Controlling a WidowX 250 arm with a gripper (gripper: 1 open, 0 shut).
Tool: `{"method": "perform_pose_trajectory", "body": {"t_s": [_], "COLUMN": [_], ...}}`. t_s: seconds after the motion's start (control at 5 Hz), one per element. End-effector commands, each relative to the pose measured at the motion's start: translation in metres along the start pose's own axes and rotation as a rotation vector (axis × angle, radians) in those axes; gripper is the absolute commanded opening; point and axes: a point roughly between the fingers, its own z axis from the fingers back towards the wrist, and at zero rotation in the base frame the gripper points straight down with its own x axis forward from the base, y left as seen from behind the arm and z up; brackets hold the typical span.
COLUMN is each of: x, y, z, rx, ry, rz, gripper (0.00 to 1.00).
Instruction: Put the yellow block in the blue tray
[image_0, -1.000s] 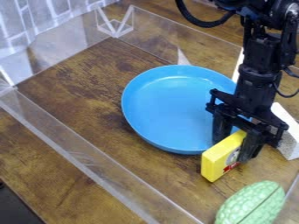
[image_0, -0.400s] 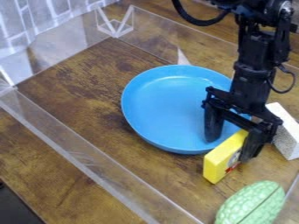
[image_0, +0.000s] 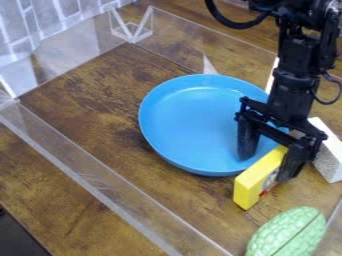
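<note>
The blue tray, a large round shallow dish, lies in the middle of the wooden table. The yellow block is a short bright bar with a red mark on its side. It stands tilted on the table just outside the tray's near right rim. My gripper points down right over the block's upper end. It is open, with one black finger over the tray's edge and the other on the block's far side. Neither finger clamps the block.
A white-grey speckled block lies just right of the gripper. A green ribbed rounded object sits at the near right corner. Clear plastic walls enclose the table on the left and near sides.
The jaws have spread wide and let go of the yellow block, which now rests on the table beside the tray. The hand has stayed in place.
</note>
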Motion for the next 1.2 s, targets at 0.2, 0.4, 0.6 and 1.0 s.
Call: {"method": "perform_pose_trajectory", "body": {"t_s": [0.2, 0.4, 0.6, 1.0], "x": [0.000, -0.001, -0.002, -0.004], "y": [-0.006, -0.009, -0.011, -0.016], "z": [-0.004, -0.005, -0.006, -0.008], "rx": [0.003, 0.001, -0.001, -0.007], "ry": [0.029, 0.046, 0.063, 0.094], "rz": [-0.023, -0.027, -0.032, -0.039], "gripper": [1.00, 1.00, 1.00, 1.00]}}
